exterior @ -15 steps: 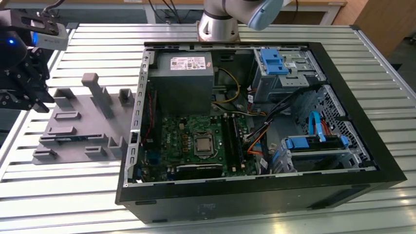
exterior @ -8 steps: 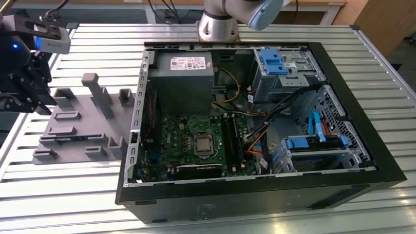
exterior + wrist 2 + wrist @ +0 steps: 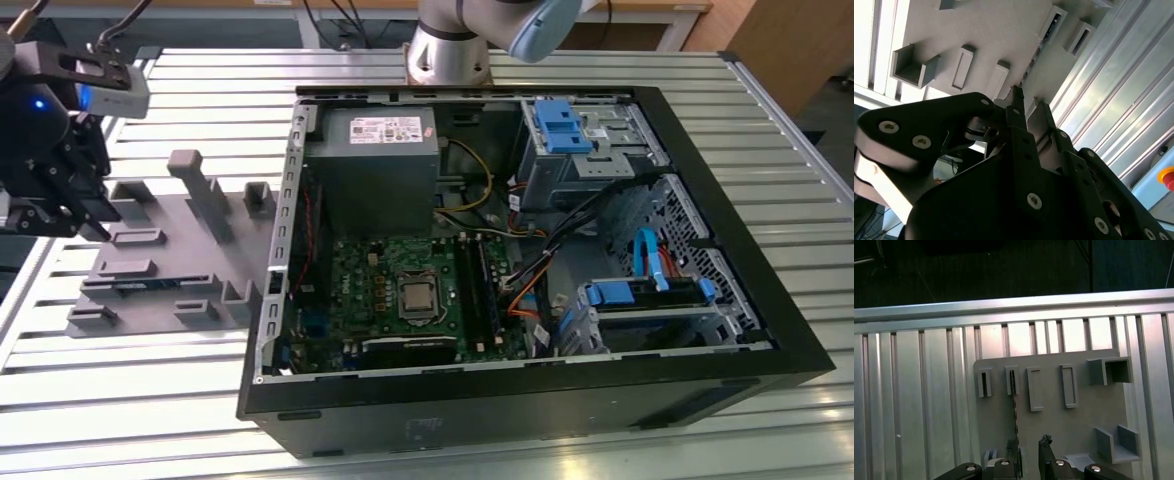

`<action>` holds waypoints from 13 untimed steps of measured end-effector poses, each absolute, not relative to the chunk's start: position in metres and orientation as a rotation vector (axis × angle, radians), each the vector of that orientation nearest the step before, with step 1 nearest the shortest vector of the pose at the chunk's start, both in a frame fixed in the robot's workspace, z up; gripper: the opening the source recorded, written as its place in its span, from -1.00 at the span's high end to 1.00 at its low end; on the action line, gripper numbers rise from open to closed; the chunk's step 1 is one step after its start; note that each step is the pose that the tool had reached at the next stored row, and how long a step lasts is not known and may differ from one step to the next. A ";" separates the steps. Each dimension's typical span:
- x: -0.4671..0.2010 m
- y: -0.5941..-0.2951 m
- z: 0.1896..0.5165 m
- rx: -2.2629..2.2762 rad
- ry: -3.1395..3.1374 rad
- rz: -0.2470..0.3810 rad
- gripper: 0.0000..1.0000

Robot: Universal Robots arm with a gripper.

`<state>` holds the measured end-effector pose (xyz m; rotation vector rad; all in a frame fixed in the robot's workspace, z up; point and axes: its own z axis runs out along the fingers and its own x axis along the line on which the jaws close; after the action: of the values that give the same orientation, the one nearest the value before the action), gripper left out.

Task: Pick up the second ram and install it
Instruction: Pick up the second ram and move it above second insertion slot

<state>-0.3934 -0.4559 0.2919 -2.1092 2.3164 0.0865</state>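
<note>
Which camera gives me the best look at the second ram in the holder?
The first wrist view: the second ram stands edge-on in the grey holder tray, just ahead of the tool. The second wrist view catches its edge past the tool. In the exterior view it shows small in the tray's long slot.

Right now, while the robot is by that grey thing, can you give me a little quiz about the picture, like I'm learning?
1. True or false: the gripper hangs over the computer case.
2. Pick one: the holder tray is A) grey, B) red, C) green.
3. Fill in: the second ram stands in the ___.
Key: 1 false, it hangs over the holder tray, beside the computer case; 2 A; 3 holder tray.
</note>
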 end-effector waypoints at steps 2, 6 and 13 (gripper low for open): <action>-0.393 -0.456 0.290 -2.110 2.316 0.086 0.38; -0.393 -0.456 0.286 -2.111 2.315 0.086 0.38; -0.393 -0.456 0.277 -2.116 2.310 0.086 0.38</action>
<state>-0.3934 -0.4559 0.2775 -2.1164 2.3104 0.0859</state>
